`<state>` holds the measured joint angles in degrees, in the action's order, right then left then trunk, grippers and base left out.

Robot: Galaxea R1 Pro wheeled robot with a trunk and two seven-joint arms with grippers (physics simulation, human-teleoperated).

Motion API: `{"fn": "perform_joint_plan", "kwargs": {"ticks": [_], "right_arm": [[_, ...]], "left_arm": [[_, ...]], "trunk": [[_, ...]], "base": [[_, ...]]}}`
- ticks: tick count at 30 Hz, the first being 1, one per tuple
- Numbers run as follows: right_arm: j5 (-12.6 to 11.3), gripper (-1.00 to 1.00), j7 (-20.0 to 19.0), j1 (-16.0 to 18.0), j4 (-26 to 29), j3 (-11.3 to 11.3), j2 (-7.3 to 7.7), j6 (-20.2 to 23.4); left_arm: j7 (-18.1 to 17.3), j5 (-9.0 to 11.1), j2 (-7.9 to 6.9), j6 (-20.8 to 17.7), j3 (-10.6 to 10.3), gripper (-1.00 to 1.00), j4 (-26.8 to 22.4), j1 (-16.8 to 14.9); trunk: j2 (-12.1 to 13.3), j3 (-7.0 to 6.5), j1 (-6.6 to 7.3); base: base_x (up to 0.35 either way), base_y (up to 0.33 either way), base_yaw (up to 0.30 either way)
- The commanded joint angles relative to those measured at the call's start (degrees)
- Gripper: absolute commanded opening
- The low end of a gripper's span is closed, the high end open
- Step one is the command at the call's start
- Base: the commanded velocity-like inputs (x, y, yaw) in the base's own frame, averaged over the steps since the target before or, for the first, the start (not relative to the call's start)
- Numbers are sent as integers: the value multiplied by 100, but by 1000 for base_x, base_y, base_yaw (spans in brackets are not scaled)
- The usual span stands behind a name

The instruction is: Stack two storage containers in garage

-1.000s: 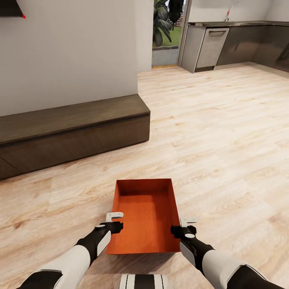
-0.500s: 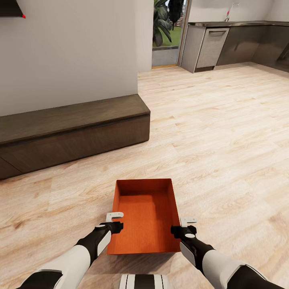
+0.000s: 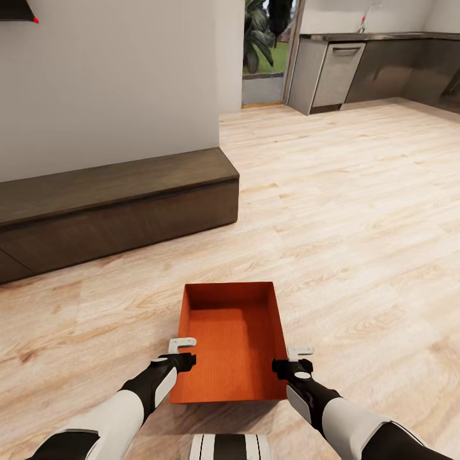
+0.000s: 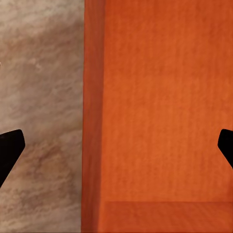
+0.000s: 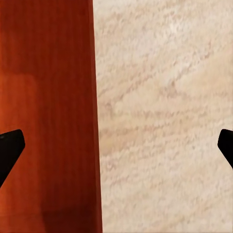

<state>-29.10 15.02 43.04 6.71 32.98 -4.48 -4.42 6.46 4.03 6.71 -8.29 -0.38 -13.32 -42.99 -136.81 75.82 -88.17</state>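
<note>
The storage container (image 3: 230, 342) sits between the end effectors: left end effector (image 3: 183, 353) at 9 o'clock, right end effector (image 3: 292, 360) at 3, each spread astride a side wall.

The storage container (image 3: 231, 342) is orange-red all over, with thin lines running across its bottom and walls. In the left wrist view the storage container (image 4: 160, 116) looks bright orange, and in the right wrist view (image 5: 46, 116) it looks darker, more red-brown. The floor (image 3: 358, 211) is light tan wood with wavy brown streaks. The low cabinet (image 3: 115, 207) is dark brown. The wall (image 3: 108, 76) is plain pale grey. The arms are white and black. The left gripper (image 3: 183, 353) and the right gripper (image 3: 295, 360) are black with small pale brackets. The kitchen counters (image 3: 377, 67) are grey, and the plant (image 3: 259, 32) is dark green.
</note>
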Motion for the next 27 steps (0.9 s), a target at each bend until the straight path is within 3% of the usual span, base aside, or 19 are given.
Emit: {"fn": "perform_joint_plan", "kwargs": {"ticks": [1, 27], "right_arm": [[-61, 100, 19, 3, -3, 49, -1, -20], [-61, 100, 19, 5, -3, 50, -36, 3]], "left_arm": [[22, 44, -1, -32, -6, 100, -13, 1], [31, 53, -88, -32, 14, 100, -4, 1]], "trunk": [[-1, 4, 1], [-1, 4, 1]], "base": [[0, 0, 0], [0, 0, 0]]}}
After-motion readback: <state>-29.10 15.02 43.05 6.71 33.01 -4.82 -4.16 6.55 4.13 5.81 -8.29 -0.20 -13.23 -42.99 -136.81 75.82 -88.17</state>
